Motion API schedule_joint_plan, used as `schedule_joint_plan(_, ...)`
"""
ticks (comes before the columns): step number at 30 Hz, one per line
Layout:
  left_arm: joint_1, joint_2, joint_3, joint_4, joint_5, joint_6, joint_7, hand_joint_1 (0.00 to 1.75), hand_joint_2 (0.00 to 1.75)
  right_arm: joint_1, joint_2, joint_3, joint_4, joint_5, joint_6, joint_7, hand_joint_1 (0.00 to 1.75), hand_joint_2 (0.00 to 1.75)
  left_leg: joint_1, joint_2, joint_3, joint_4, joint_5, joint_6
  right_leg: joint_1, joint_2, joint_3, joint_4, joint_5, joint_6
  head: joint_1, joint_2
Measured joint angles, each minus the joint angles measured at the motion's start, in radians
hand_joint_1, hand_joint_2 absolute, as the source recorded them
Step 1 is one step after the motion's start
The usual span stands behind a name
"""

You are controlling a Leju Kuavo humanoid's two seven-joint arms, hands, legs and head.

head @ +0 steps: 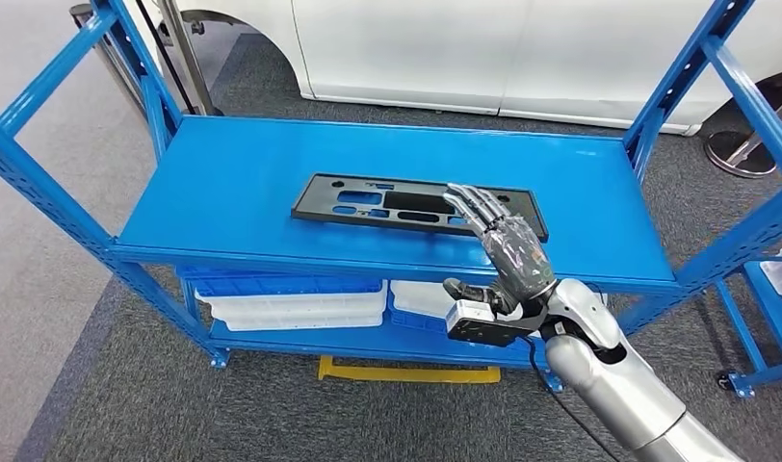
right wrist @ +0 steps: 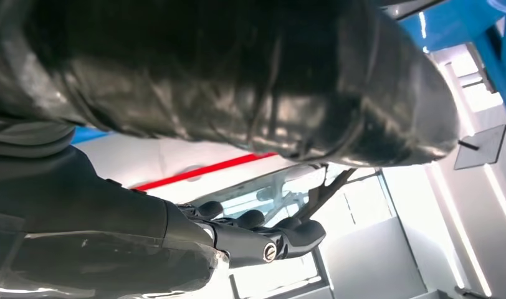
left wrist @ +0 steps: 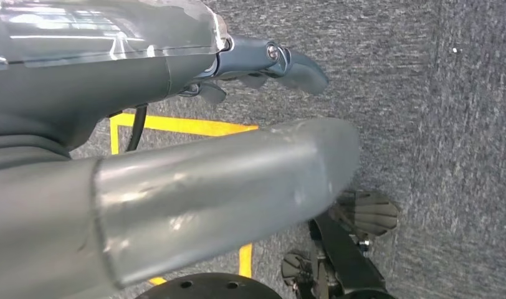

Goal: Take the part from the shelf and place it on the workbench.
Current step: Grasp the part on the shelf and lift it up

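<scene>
Right arm is coming in from below, and the right hand is hanging over the near right end of the part, fingers stretched out flat and apart, holding nothing. Can't tell if the fingertips are actually touching it yet. That flat black part is lying on the top shelf, roughly centred. My take: it's reaching in for the grab. Since the part is thin and flat, I'd be sliding it toward the front edge so the thumb gets underneath, then pinching near the middle to stop it tipping. Left hand is hanging over the carpet, fingers stretched out open, nothing in it.
</scene>
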Motion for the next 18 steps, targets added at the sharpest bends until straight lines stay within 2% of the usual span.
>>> schedule_joint_plan(2,0.001,0.000,0.000,0.000,-0.001,-0.001,-0.002,0.00,0.00,0.000,-0.001,0.000,0.000,0.001,0.000,0.001,0.00,0.00,0.000,0.000,0.008,-0.008,-0.001,0.017,-0.004,0.000,-0.013,0.031,-0.022,0.007,0.001,0.000)
schedule_joint_plan(3,0.001,0.000,0.000,0.000,-0.001,-0.002,-0.003,0.00,0.00,-0.001,-0.001,0.000,-0.001,0.002,0.000,0.001,0.00,0.00,0.000,0.001,0.013,-0.011,-0.003,0.024,-0.003,0.000,-0.036,0.077,-0.045,0.009,0.001,0.000)
schedule_joint_plan(5,0.002,0.000,0.000,0.000,-0.001,-0.003,-0.003,0.00,0.00,0.003,-0.004,0.000,-0.001,0.003,0.000,0.002,0.00,0.00,-0.005,0.001,0.020,-0.012,-0.010,0.034,0.000,0.000,-0.115,0.216,-0.097,0.007,0.002,0.000)
schedule_joint_plan(6,0.002,0.000,0.000,0.000,-0.001,-0.004,-0.004,0.00,0.00,0.006,-0.005,0.000,0.000,0.003,0.000,0.002,0.00,0.00,-0.009,0.001,0.024,-0.011,-0.014,0.038,0.002,0.000,-0.153,0.272,-0.107,0.006,0.002,0.000)
schedule_joint_plan(7,0.002,0.000,0.000,0.000,-0.001,-0.004,-0.004,0.00,0.00,0.009,-0.006,0.000,0.000,0.004,0.000,0.003,0.00,0.00,-0.013,0.000,0.030,-0.011,-0.019,0.041,0.003,0.000,-0.175,0.295,-0.097,0.002,0.002,0.000)
schedule_joint_plan(8,0.003,0.000,0.000,0.000,-0.001,-0.005,-0.004,0.00,0.00,0.011,-0.006,0.000,0.000,0.004,0.000,0.003,0.00,0.00,-0.017,-0.001,0.039,-0.011,-0.025,0.042,0.006,0.000,-0.177,0.277,-0.066,-0.003,0.002,0.000)
schedule_joint_plan(10,0.004,-0.001,0.000,0.000,-0.001,-0.006,-0.004,0.00,0.00,0.012,-0.006,0.000,0.000,0.005,0.000,0.003,0.00,0.00,-0.022,-0.002,0.058,-0.012,-0.038,0.041,0.015,0.000,-0.130,0.151,0.023,-0.021,0.002,0.000)
schedule_joint_plan(11,0.003,-0.002,0.000,0.000,-0.001,-0.006,-0.004,0.00,0.00,0.011,-0.007,0.000,0.000,0.005,0.000,0.003,0.00,0.00,-0.025,-0.002,0.066,-0.011,-0.045,0.039,0.021,-0.001,-0.105,0.091,0.053,-0.030,0.001,0.000)
schedule_joint_plan(12,0.001,-0.003,-0.001,0.000,-0.001,-0.006,-0.004,0.00,0.00,0.010,-0.007,0.000,-0.001,0.005,0.000,0.003,0.00,0.00,-0.025,-0.003,0.069,-0.011,-0.050,0.035,0.026,-0.001,-0.085,0.046,0.066,-0.036,0.001,0.000)
schedule_joint_plan(14,-0.001,-0.003,-0.001,0.000,-0.001,-0.006,-0.004,0.00,0.00,0.009,-0.008,0.000,-0.001,0.005,0.001,0.003,0.00,0.00,-0.025,-0.001,0.070,-0.013,-0.056,0.027,0.033,-0.001,-0.073,0.018,0.060,-0.041,0.001,0.000)
schedule_joint_plan(16,-0.002,-0.002,-0.001,0.000,-0.001,-0.006,-0.004,0.00,0.00,0.009,-0.009,0.000,-0.003,0.006,0.000,0.003,0.00,0.00,-0.024,0.001,0.075,-0.014,-0.064,0.017,0.028,0.002,-0.061,0.002,0.056,-0.042,0.001,0.000)
schedule_joint_plan(17,-0.002,-0.002,-0.001,0.001,-0.001,-0.006,-0.004,0.00,0.00,0.009,-0.009,0.000,-0.004,0.006,0.001,0.003,0.00,0.00,-0.024,0.002,0.071,0.001,-0.074,0.011,0.024,0.002,-0.052,-0.006,0.054,-0.045,0.000,0.000)
schedule_joint_plan(18,-0.003,-0.002,-0.001,0.001,-0.001,-0.006,-0.004,0.00,0.00,0.008,-0.009,0.000,-0.005,0.006,0.001,0.003,0.00,0.00,-0.022,0.002,0.053,0.040,-0.091,0.005,0.020,0.001,-0.041,-0.013,0.052,-0.048,-0.001,0.000)
